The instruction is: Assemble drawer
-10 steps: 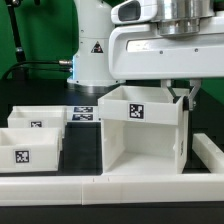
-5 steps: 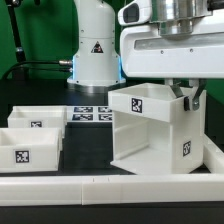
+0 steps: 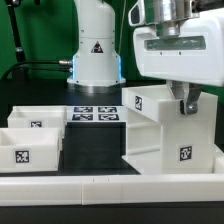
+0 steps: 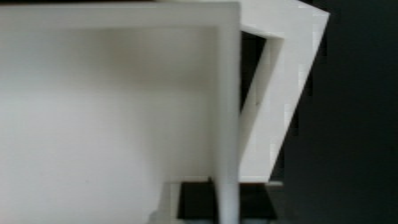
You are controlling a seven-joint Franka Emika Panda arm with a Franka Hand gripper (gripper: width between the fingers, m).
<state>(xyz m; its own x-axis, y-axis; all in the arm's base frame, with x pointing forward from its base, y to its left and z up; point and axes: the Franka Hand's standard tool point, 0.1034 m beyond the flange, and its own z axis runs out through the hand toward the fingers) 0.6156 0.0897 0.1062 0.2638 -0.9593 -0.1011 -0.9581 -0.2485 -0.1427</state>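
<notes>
The white boxy drawer casing (image 3: 160, 135) stands on the black table at the exterior view's right, its open side facing left. My gripper (image 3: 185, 101) is shut on the top edge of its right wall. In the wrist view the thin wall edge of the casing (image 4: 107, 110) runs between my gripper's (image 4: 228, 205) two dark pads (image 4: 199, 200). Two shallow open-top trays, one in front (image 3: 28, 152) and one behind (image 3: 35, 121), sit at the exterior view's left, apart from the casing.
The marker board (image 3: 97, 114) lies flat between the casing and the trays. A low white border block (image 3: 110, 186) runs along the front, and another (image 3: 214, 150) along the exterior view's right. The arm's base (image 3: 95, 50) stands at the back.
My gripper has turned the casing somewhat, almost in place. The marker board shows more now. The trays have not moved.
</notes>
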